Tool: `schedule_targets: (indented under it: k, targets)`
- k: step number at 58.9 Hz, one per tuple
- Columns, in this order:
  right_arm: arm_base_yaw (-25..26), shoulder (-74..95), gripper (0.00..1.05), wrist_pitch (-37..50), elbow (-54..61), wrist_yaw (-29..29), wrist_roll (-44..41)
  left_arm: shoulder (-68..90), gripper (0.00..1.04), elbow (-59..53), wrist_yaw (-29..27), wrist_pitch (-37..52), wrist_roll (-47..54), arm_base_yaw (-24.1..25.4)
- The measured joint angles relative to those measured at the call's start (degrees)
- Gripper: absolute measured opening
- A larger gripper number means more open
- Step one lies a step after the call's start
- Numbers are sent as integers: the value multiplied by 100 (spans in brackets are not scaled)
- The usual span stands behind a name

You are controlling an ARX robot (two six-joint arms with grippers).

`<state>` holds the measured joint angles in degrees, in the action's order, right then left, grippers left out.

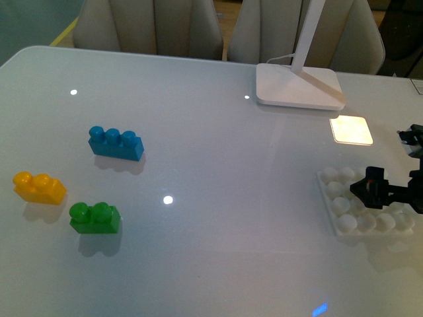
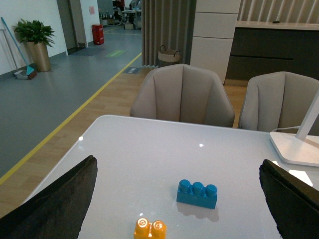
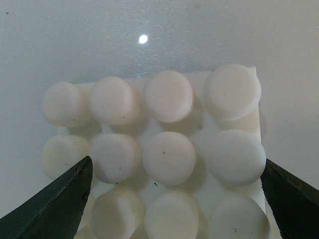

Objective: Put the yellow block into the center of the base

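Note:
The yellow block (image 1: 39,187) lies at the table's left side; it also shows in the left wrist view (image 2: 150,229), ahead of my open left gripper (image 2: 177,209), whose dark fingers (image 2: 55,204) stand wide apart. The left arm is out of the front view. The white studded base (image 1: 336,198) lies at the right. My right gripper (image 1: 374,188) hovers over it, open and empty. In the right wrist view the base (image 3: 167,127) fills the picture between the two fingers (image 3: 52,204).
A blue three-stud brick (image 1: 116,143) and a green two-stud brick (image 1: 96,218) lie near the yellow block; the blue one shows in the left wrist view (image 2: 197,193). A white lamp foot (image 1: 299,86) stands at the back right. Chairs stand behind the table.

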<state>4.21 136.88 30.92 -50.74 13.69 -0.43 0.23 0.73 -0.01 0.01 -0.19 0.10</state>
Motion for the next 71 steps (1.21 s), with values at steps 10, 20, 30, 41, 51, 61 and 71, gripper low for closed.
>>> schedule_targets:
  k: [10, 20, 30, 41, 51, 61, 71]
  targets:
    - [-485, 37, 96, 173, 28, -216, 575, 2, 97, 0, 0, 0, 0, 0]
    - [-933, 70, 96, 293, 31, -481, 1150, 0, 97, 0, 0, 0, 0, 0]
    - [-1204, 81, 96, 455, 160, -619, 1569, 0, 97, 0, 0, 0, 0, 0]
    - [-1281, 173, 96, 894, 413, -763, 1727, 2, 97, 0, 0, 0, 0, 0]
    - [-1410, 302, 96, 1285, 564, -1036, 2017, 0, 97, 0, 0, 0, 0, 0]
    - [-1685, 372, 96, 1414, 588, -1464, 2304, 0, 97, 0, 0, 0, 0, 0]
    - [-1904, 372, 96, 1268, 470, -1766, 2457, 0, 97, 0, 0, 0, 0, 0]
